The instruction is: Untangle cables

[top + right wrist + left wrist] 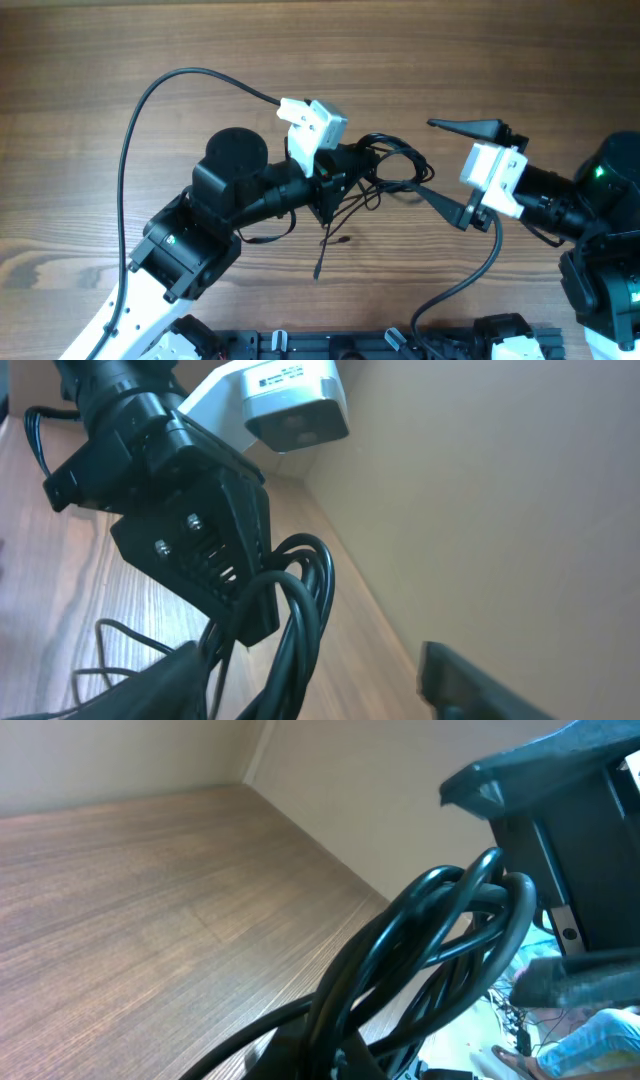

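The cables (392, 166) form a tangled bunch of thin black loops, lifted off the table between the two grippers. My left gripper (338, 186) is shut on the bunch's left side, and its dark fingers (205, 555) pinch the cords. In the left wrist view the cables (430, 945) rise from my left gripper (330, 1060) at the bottom edge. My right gripper (452, 170) is open, one finger (470, 127) above and one below. The cables' loops (300, 600) hang between the jaws of my right gripper (310, 690) without being pinched. Two loose ends dangle toward the table.
A thick black arm cable (150, 110) arcs over the wooden table (120, 50) to the left wrist camera (315, 125). Another thick cable (470, 285) drops from the right arm. A dark rail (330, 345) runs along the front edge.
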`<state>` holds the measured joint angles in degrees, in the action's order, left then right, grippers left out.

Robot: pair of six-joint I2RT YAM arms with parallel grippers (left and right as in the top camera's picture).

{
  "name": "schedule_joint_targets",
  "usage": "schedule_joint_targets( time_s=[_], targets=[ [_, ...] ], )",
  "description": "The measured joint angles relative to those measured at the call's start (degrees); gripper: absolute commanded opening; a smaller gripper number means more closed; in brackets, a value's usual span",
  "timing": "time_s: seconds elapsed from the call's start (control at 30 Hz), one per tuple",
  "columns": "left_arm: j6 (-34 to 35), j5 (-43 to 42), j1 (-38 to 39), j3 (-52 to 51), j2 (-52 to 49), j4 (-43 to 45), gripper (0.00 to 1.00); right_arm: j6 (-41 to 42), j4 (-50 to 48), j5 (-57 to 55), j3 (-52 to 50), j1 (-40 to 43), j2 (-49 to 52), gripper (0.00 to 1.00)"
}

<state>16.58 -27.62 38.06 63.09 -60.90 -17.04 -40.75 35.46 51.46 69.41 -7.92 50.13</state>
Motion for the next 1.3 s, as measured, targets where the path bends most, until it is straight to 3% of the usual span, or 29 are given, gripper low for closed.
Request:
schedule_joint_targets(
  time_s=[0.17, 0.37, 0.43, 0.5, 0.53, 0.7, 0.77, 0.97, 1.07, 1.13, 1.3],
  targets=[
    [0.0, -1.0, 0.2, 0.0, 0.0, -0.3, 0.04, -4.4, -1.9, 0.1, 0.0, 0.0, 0.0, 0.43],
    [0.0, -1.0, 2.2, 0.0, -1.0, 0.0, 0.04, -5.0, -2.1, 0.9, 0.0, 0.0, 1.4, 0.40],
    [0.0, -1.0, 2.5, 0.0, -1.3, 0.6, 0.04, -5.0, -2.1, 1.1, 0.0, 0.0, 2.2, 0.31],
    [0.0, -1.0, 2.6, 0.0, -1.3, 1.0, 0.04, -5.4, -2.1, 1.4, 0.0, 0.0, 2.9, 0.13],
    [0.0, -1.0, 2.6, 0.0, -1.3, 1.0, 0.04, -5.5, -2.0, 1.5, 0.0, 0.0, 3.2, 0.10],
    [0.0, -1.0, 2.6, 0.0, -1.3, 1.3, 0.04, -5.6, -1.9, 1.5, 0.0, 0.0, 3.6, 0.06],
    [0.0, -0.6, 2.7, 0.0, -1.3, 1.4, 0.13, -5.6, -1.9, 1.5, 0.0, 0.0, 3.6, 0.05],
    [2.1, 4.5, 2.8, 0.0, -1.3, 1.8, 0.30, -1.4, -1.2, 1.5, 0.0, 0.0, 3.6, 0.05],
    [5.8, 9.6, 2.9, 0.0, -1.3, 1.5, 0.21, 3.4, -1.2, 1.4, 0.0, 0.0, 3.6, 0.04],
    [7.5, 11.8, 2.9, 0.0, -1.3, 0.9, 0.06, 6.3, -1.3, 1.4, 0.0, 0.0, 3.7, 0.05],
    [9.4, 14.5, 2.9, 0.0, -1.3, 0.0, 0.04, 14.2, -4.5, 1.2, 0.0, 0.0, 3.7, 0.04]
  ],
)
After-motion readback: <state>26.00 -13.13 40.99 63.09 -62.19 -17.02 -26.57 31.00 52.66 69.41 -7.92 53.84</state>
